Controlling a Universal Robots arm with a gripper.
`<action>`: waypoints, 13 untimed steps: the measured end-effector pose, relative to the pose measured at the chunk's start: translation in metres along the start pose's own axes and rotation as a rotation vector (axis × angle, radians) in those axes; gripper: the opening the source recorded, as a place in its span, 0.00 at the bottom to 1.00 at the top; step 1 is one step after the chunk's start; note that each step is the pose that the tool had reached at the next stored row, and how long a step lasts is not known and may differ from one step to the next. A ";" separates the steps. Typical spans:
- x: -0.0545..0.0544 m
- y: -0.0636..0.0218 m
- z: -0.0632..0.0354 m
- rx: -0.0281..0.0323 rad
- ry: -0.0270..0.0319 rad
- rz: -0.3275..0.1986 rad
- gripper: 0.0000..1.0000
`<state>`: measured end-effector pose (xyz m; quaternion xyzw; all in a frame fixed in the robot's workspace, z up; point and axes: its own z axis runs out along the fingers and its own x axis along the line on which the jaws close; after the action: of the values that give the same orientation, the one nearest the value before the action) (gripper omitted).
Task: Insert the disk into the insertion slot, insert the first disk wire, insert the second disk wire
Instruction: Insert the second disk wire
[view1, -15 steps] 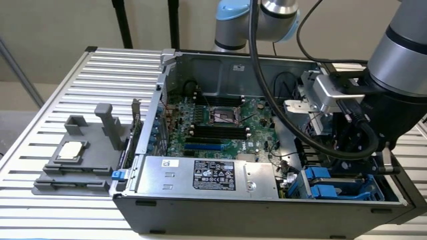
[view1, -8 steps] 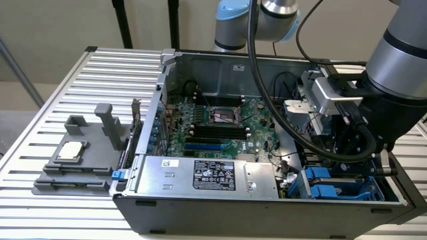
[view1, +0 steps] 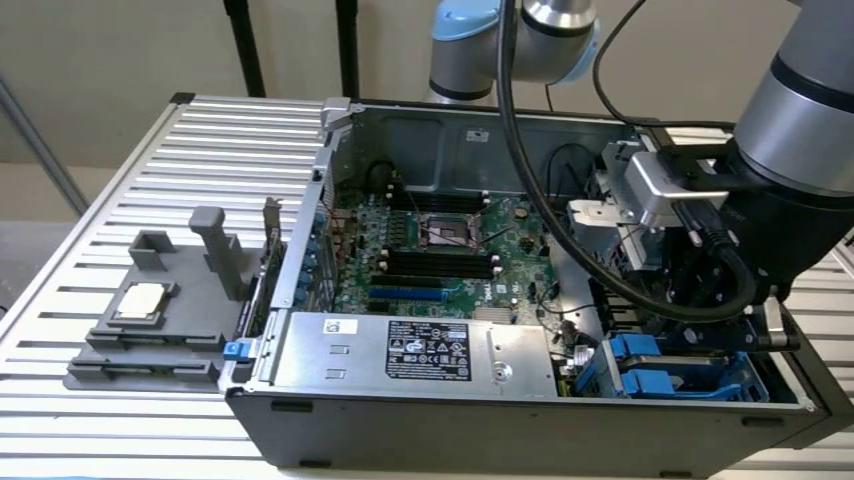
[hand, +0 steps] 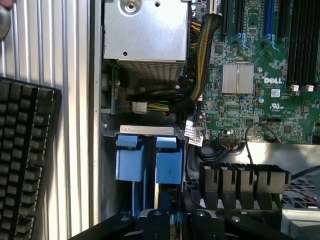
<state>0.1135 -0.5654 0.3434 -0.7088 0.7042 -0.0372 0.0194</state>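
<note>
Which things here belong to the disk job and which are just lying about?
Job: drive cage with blue rails; gripper just above it.

Lying about: power supply, motherboard, CPU socket, grey fixture outside the case, keyboard.

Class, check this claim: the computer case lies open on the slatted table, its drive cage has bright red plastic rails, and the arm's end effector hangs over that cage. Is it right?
One detail is wrong: the rails of the drive cage are bright blue, not red, as the exterior view shows. The rest holds: the computer case lies open on the slatted table, and the end effector hangs over that cage.
</note>
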 end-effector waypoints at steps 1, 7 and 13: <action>0.000 0.0009 -0.0022 0.0000 -0.0001 0.000 0.24; 0.000 0.0211 -0.0079 0.0015 0.0001 0.000 0.24; 0.000 0.0230 -0.0081 0.0051 0.0001 0.000 0.11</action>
<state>0.0900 -0.5654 0.3496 -0.7087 0.7041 -0.0390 0.0212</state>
